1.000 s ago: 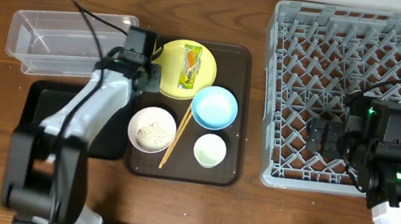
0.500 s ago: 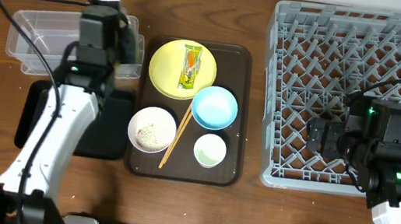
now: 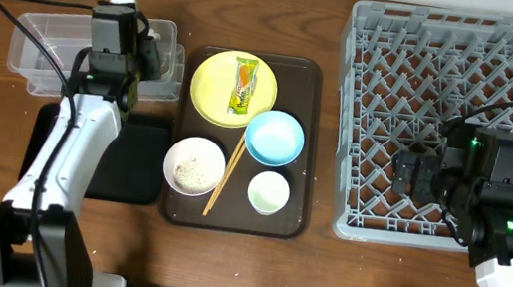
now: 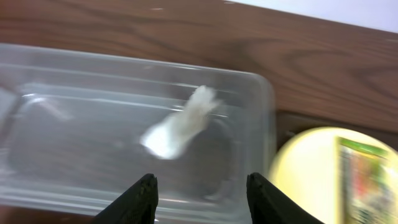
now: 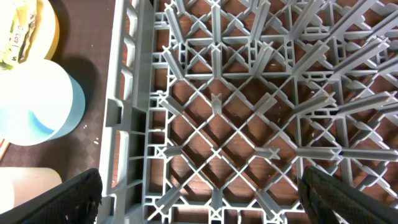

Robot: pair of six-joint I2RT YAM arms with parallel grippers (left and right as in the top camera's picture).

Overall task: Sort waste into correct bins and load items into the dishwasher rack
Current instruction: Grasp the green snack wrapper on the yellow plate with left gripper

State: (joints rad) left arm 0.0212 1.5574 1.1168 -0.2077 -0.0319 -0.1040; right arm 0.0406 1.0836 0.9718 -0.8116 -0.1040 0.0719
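We see soft, even light from above with faint shadows, the overhead and right wrist views sharp, while the left wrist view is motion-blurred, the tissue (image 4: 179, 124) inside the clear tub (image 4: 266, 124) a smeared white streak, pale glare on the tub's walls

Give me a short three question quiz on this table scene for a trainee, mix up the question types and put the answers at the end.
1. True or false: the snack wrapper lies on the yellow plate.
2. Fill in the blank: the white bowl on the brown serving tray holds a loose heap of ____.
3. Where is the white tissue?
A) on the yellow plate
B) in the clear tub
C) in the white bowl

Key
1. True
2. rice
3. B
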